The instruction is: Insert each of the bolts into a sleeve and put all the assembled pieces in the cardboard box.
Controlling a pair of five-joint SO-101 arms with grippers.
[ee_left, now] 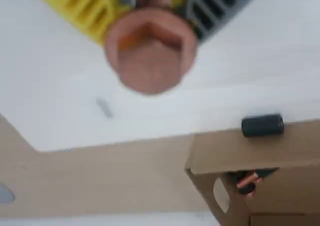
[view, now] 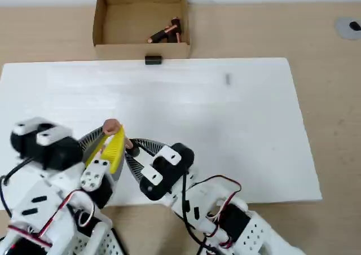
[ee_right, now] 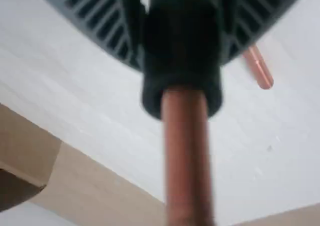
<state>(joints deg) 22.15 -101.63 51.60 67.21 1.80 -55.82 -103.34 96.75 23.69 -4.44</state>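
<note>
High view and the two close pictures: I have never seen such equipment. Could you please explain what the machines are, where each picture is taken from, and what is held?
These are two robot arms at a table, each ending in jaws. The high view looks down from a fixed camera: the left arm and the right arm stand at one edge of a white board on the wooden table. The other two pictures come from a camera on each arm's wrist, looking along its jaws. The left jaws, one yellow, are shut on a copper bolt with a hexagonal socket in its round head. The right jaws are shut on a black sleeve with a copper shaft coming out of it. Another sleeve lies just in front of the cardboard box, which holds assembled pieces.
</note>
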